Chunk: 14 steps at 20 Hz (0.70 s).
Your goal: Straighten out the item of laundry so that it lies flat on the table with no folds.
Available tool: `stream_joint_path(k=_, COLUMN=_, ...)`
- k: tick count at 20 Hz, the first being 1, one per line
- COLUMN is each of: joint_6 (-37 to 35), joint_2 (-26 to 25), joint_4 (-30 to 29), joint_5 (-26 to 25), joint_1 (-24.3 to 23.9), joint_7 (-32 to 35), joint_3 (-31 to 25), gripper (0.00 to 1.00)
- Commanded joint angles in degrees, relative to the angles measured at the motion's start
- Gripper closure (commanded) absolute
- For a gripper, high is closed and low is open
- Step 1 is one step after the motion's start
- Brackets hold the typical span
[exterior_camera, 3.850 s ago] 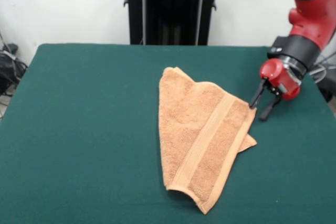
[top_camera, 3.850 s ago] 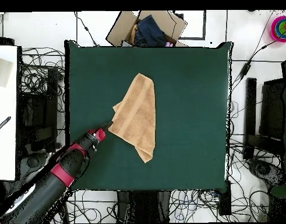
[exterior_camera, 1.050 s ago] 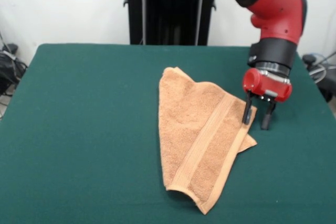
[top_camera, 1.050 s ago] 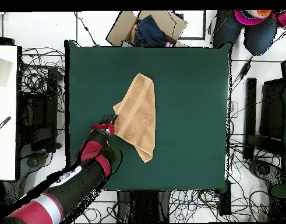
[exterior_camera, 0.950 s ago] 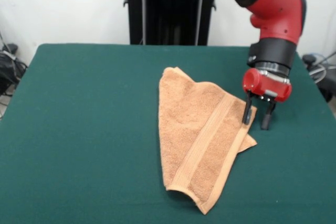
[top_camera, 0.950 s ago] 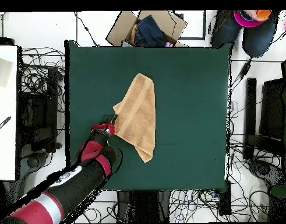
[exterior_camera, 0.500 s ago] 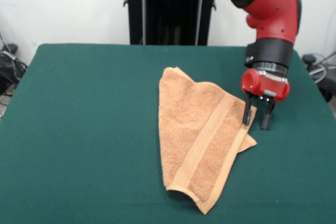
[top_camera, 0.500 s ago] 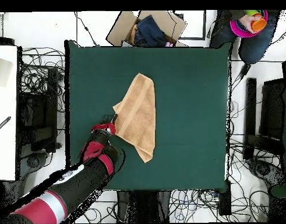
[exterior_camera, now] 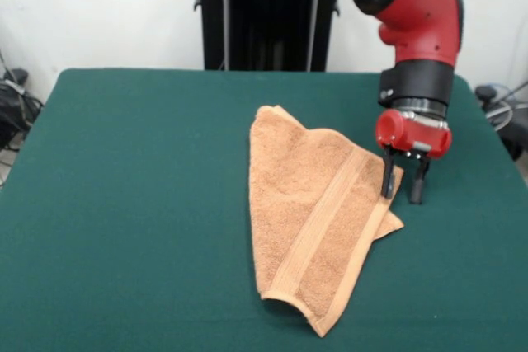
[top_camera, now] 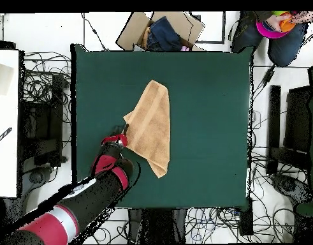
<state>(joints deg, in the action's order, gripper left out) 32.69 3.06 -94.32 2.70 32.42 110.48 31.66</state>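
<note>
Straddling the folded towel's (exterior_camera: 318, 220) corner on the table (exterior_camera: 124, 204), we keep our gripper (exterior_camera: 401, 185) parted and empty, one finger each side, ready to pinch.

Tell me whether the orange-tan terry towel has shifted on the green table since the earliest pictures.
No. The orange-tan terry towel keeps its folded outline and place on the green table.

A light orange-tan terry towel (exterior_camera: 318, 220) with a woven band lies on the dark green felt table (exterior_camera: 132, 204); beside the towel, a red-and-black gripper (exterior_camera: 401, 190)
</note>
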Motion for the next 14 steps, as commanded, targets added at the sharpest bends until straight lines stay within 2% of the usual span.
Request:
stream_joint_path(k=1, joint_6=-6.6, joint_2=-7.8, joint_4=2.2, joint_5=-2.3, joint_1=-3.3, joint_7=7.1, joint_3=-12.7, gripper=0.00)
stream_joint_path(k=14, joint_6=-8.9, joint_2=-6.7, joint_4=1.2, joint_5=-7.8, joint_1=-5.7, joint_7=5.8, joint_3=-14.1, gripper=0.00)
